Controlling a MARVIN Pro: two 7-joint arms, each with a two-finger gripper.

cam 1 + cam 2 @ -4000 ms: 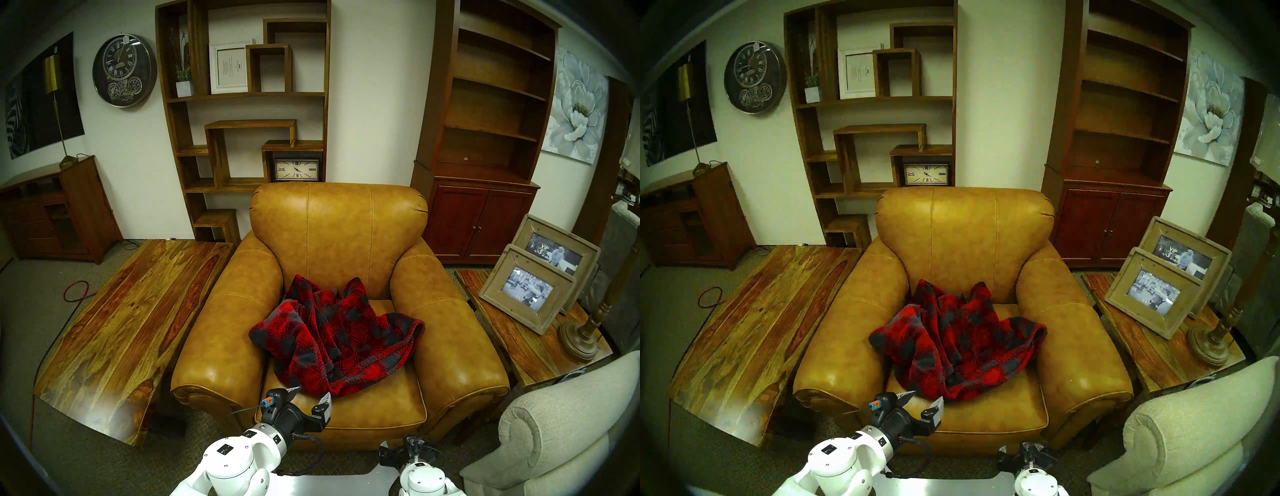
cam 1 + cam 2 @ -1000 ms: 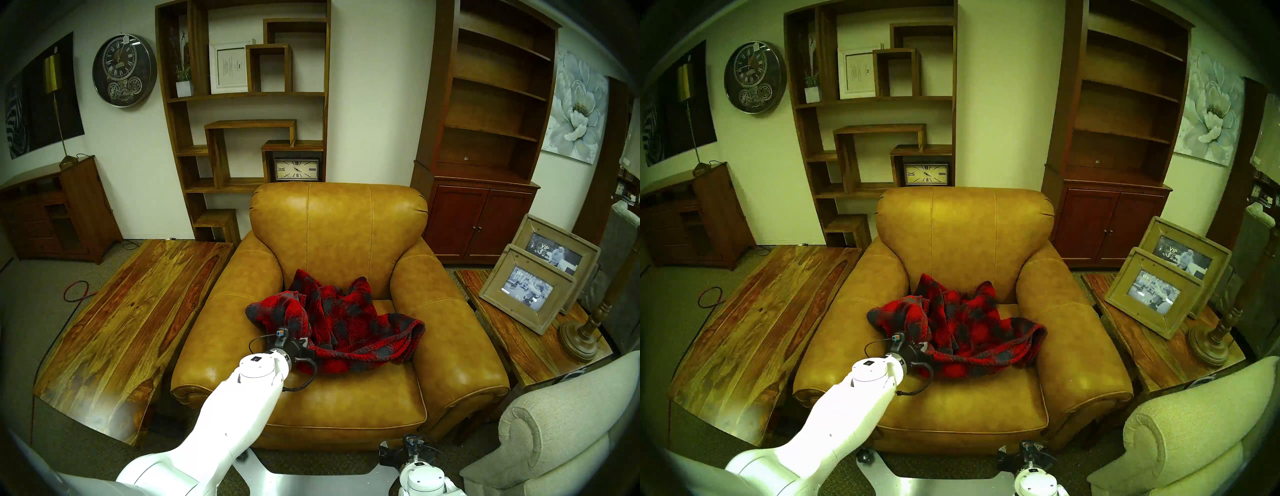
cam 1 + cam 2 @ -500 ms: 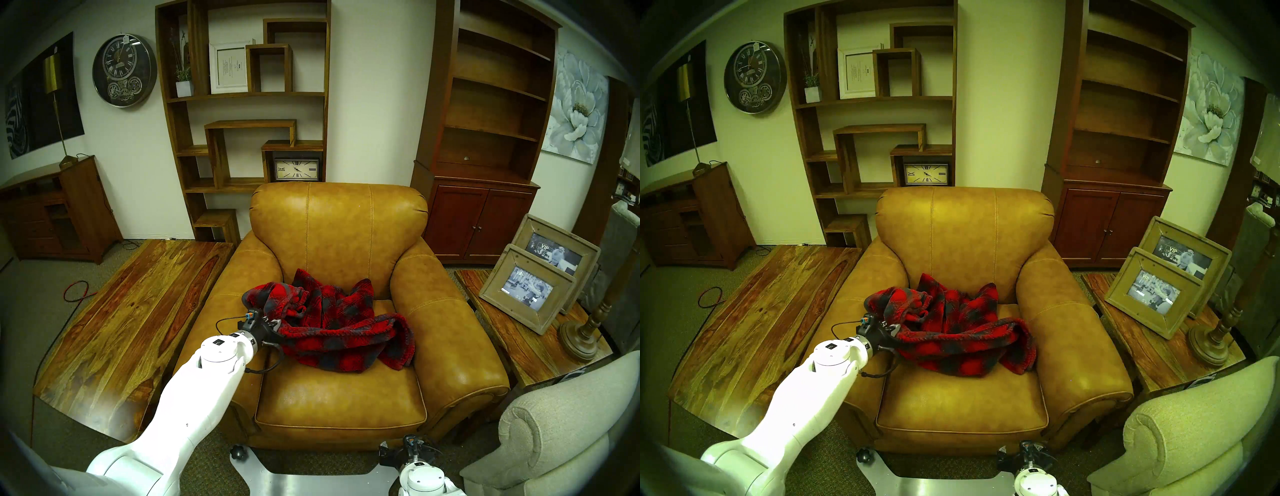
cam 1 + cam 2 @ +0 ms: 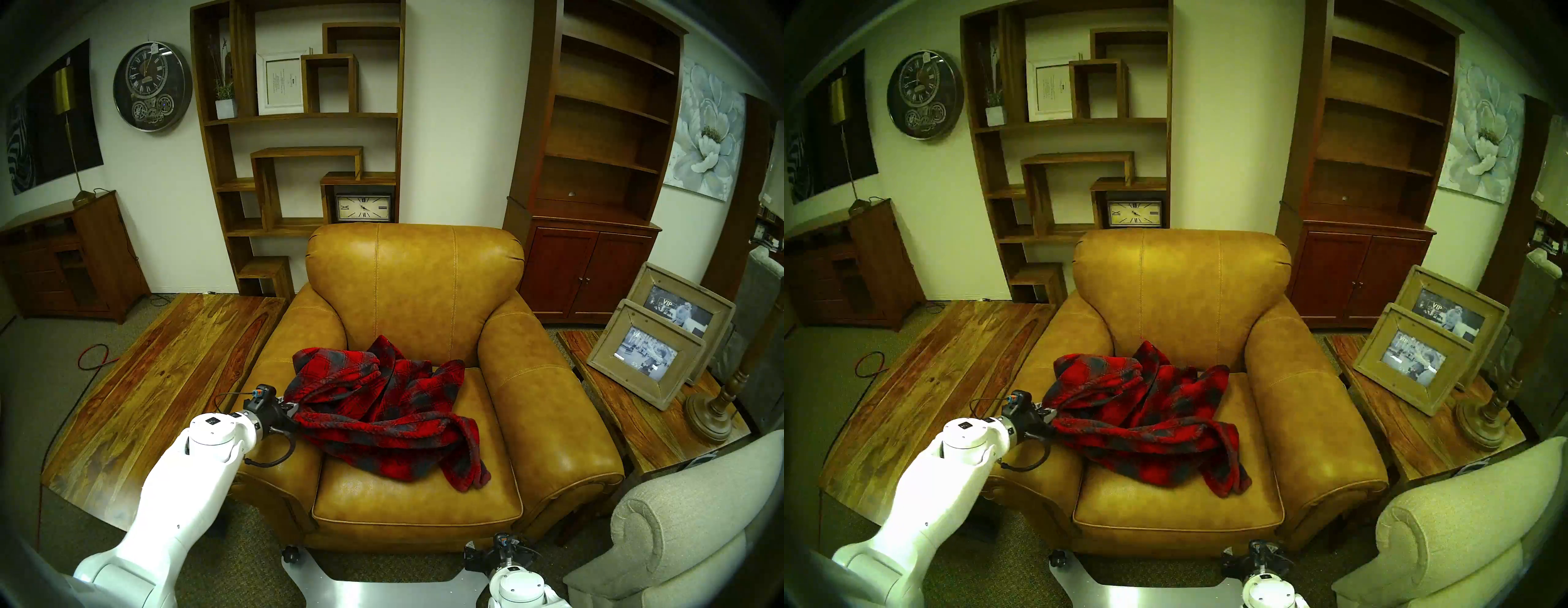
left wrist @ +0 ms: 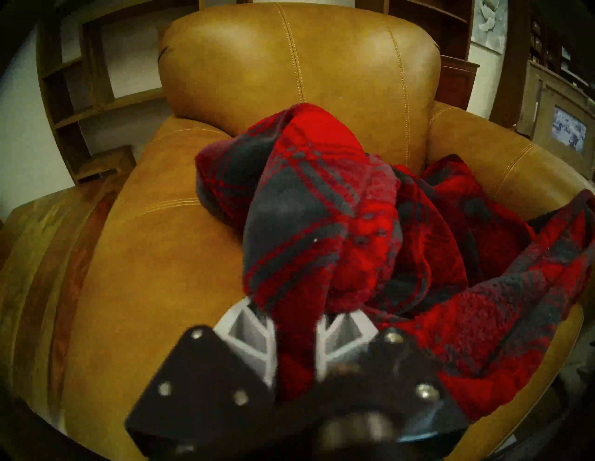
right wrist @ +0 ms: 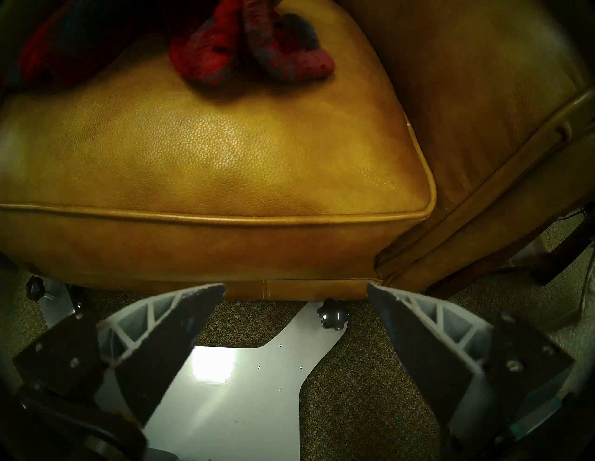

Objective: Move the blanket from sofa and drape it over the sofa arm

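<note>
The red and dark plaid blanket [image 4: 382, 407] lies bunched on the seat of the tan leather sofa [image 4: 415, 276], with one part on the left sofa arm [image 4: 263, 382]. My left gripper [image 4: 292, 411] is shut on a fold of the blanket and holds it above that arm; the wrist view shows the cloth [image 5: 322, 231] pinched between the fingers [image 5: 254, 331]. A blanket end lies on the seat, short of its front [image 6: 251, 54] edge. My right gripper [image 6: 296, 309] is open and empty, low before the seat's front edge [image 6: 206, 215]. It shows at the head view's bottom [image 4: 505, 552].
A long wooden table [image 4: 161, 403] stands left of the sofa. A side table with two picture frames [image 4: 649, 352] and a lamp base [image 4: 708, 416] stands to the right. A beige fabric sofa arm [image 4: 679, 522] is at the front right. Shelves [image 4: 297, 127] line the wall.
My left gripper took hold of the blanket's front edge and has pulled it left, from over the seat to above the left sofa arm. The blanket has dragged left with it. The right arm has not moved.
</note>
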